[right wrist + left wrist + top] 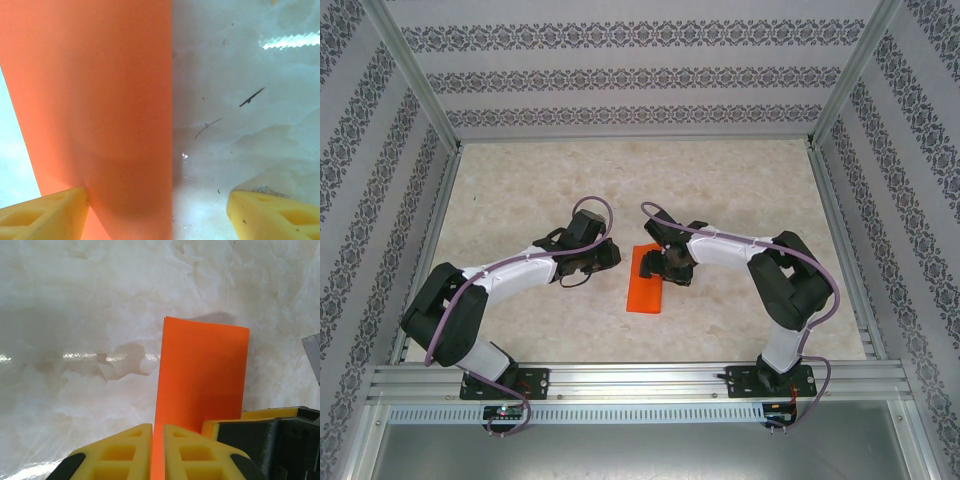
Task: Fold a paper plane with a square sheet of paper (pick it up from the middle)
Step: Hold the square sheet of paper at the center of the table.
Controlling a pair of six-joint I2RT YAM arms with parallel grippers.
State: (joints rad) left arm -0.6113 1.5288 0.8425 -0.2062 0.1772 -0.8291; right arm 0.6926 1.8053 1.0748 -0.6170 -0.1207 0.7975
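Folded square sheet of paper (645,292) near the middle of the tabletop (520,190), one edge pinched by the closed left hand (158,435), while the right hand (160,205) gapes wide above it, empty: pulling unpinned paper risks a skewed crease.

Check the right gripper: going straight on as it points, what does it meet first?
Probably the orange paper: its edge runs midway between the open fingers of the right gripper, with the table behind it. Depth is unclear.
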